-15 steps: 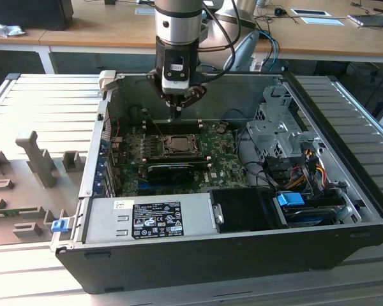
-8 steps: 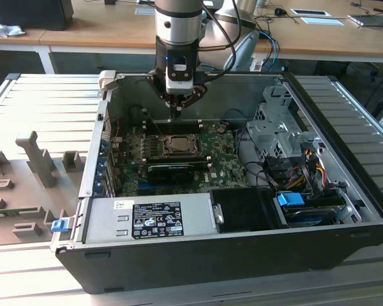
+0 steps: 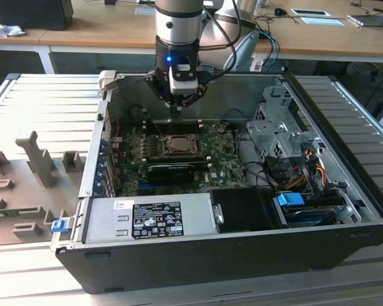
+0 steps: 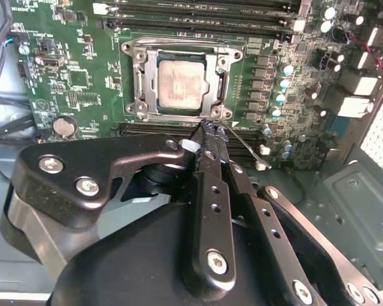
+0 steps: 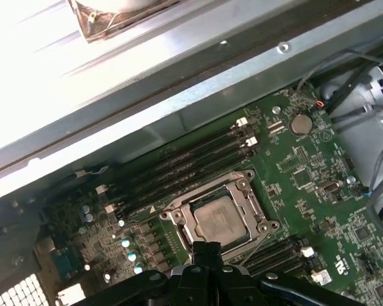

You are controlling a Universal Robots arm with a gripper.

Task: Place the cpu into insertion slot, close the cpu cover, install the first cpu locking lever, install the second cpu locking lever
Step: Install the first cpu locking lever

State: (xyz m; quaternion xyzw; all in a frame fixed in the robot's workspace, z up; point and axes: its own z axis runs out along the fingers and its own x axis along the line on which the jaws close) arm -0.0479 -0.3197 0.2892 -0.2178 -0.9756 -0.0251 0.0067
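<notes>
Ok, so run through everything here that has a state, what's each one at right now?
cpu: seated in the slot, face up.
slot: filled.
cover: closed over the cpu.
lever: looks unlatched, angled away from the slot.
gripper: fingers shut, tips in the air above the slot, clear of the lever.
case: open, side panel off.

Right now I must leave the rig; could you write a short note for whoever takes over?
Gripper: fingers together, tips in the air above the insertion slot, clear of a thin lever rod.
Cpu: lies in the slot, face up.
Cpu cover: down around the cpu.
Done: cpu placed, cover closed.
Left: the rod sticks out aslant, seemingly not latched; the other lever is unclear.
</notes>
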